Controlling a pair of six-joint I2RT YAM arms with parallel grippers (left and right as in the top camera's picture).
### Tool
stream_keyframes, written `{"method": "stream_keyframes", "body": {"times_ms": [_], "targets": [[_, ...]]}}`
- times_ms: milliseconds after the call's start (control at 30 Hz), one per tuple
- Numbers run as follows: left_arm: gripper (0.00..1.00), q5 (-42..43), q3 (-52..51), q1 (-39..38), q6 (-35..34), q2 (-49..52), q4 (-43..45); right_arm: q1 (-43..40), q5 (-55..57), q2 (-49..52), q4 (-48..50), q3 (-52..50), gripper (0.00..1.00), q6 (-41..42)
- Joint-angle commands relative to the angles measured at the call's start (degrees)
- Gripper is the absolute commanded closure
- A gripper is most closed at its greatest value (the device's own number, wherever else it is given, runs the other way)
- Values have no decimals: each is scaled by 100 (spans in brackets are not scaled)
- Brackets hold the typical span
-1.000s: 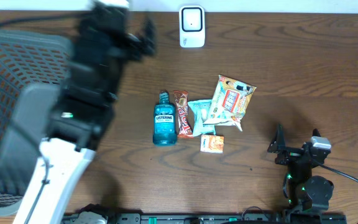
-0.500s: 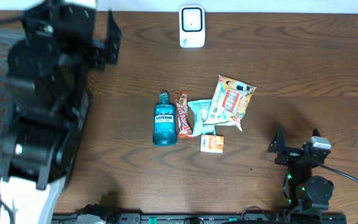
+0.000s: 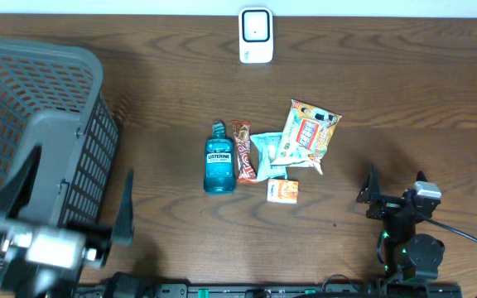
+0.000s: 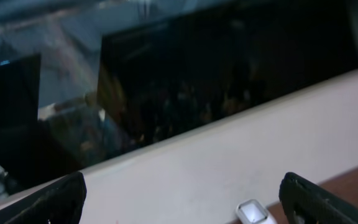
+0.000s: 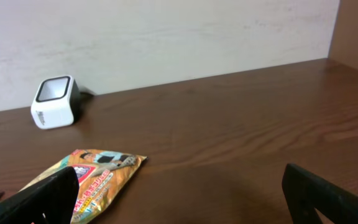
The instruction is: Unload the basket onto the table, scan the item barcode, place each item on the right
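Note:
The items lie in a cluster mid-table: a blue mouthwash bottle (image 3: 219, 165), a red candy bar (image 3: 243, 151), a teal packet (image 3: 267, 153), a golden snack bag (image 3: 307, 132) (image 5: 92, 177) and a small orange box (image 3: 283, 191). No barcode shows on any of them. The white scanner (image 3: 256, 36) (image 5: 55, 101) (image 4: 252, 212) stands at the back edge by the wall. My left gripper (image 3: 73, 189) (image 4: 182, 183) is raised high at the front left, open and holding nothing, facing the wall. My right gripper (image 3: 396, 184) (image 5: 179, 174) sits low at the front right, open with nothing in it, right of the items.
A grey mesh basket (image 3: 48, 58) fills the table's left side, partly under the left arm. The brown tabletop (image 3: 404, 91) is bordered by a white wall (image 5: 166, 37) at the back.
The left arm has swept from the back left, over the basket, to the front left edge. The right arm and the items have not moved.

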Motion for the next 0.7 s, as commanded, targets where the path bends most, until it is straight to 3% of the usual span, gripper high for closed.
{"method": "stream_keyframes", "body": {"times_ms": [0,133,300,667], "targets": [[2,236,-295,361,-503,-435,31,0,-9,-35,-17,-7,1,-42],[2,238,-417,719,-911,-514,63,0,-9,-35,-17,-7,1,-42],[2,236,-420,787,-911,-590,435,0,-9,-35,-17,-7,1,-42],[2,236,-531,1244,-1384,-1659,133,0,-9,-35,-17,-7,1,-42]]}}
